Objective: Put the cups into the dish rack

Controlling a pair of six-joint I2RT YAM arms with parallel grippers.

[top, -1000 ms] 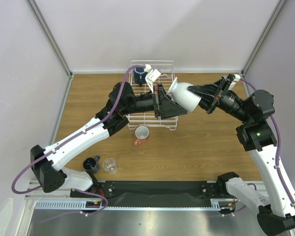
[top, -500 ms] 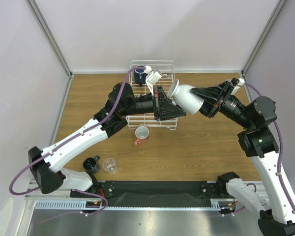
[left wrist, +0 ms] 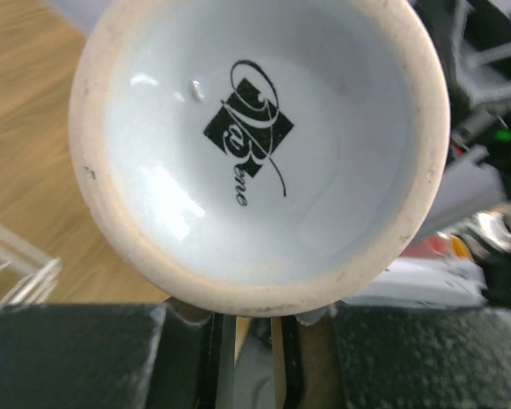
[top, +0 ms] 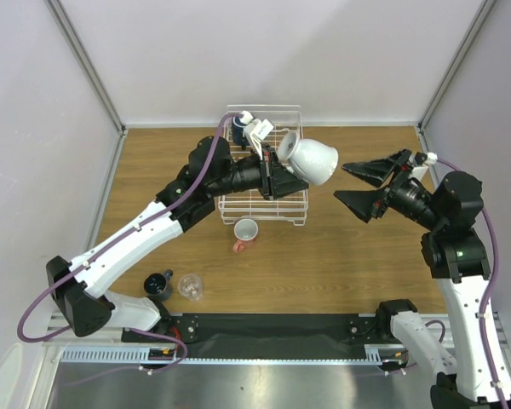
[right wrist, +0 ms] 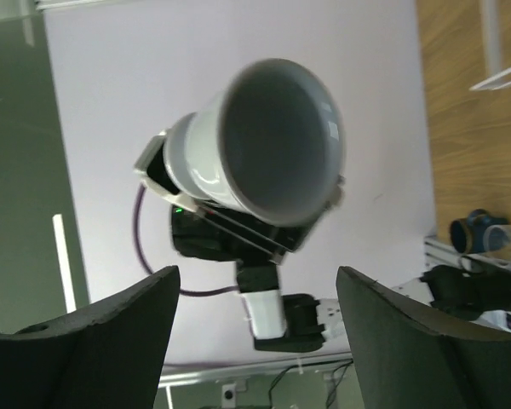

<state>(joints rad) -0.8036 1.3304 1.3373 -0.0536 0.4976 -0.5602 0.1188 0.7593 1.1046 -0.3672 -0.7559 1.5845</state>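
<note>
The light grey mug [top: 312,160] hangs tilted above the right edge of the white wire dish rack [top: 265,221], with my left gripper [top: 278,175] shut on it. The left wrist view is filled by the mug's [left wrist: 255,145] printed base, just above my left gripper [left wrist: 251,345]. My right gripper [top: 351,184] stands open to the right of the mug, apart from it. In the right wrist view the mug's [right wrist: 268,141] mouth faces me, beyond my open right gripper [right wrist: 255,341]. A navy mug [top: 237,131] sits in the rack's far left corner, partly hidden.
A salmon-pink cup [top: 246,231] lies on the wood just in front of the rack. A small dark blue cup [top: 159,284] and a clear glass tumbler [top: 190,286] stand near the left arm's base. Grey walls close in the table's sides and back.
My right gripper has opened, let go of the grey mug and drawn back to the right. The left gripper now holds the mug alone and has carried it slightly left, over the rack.
</note>
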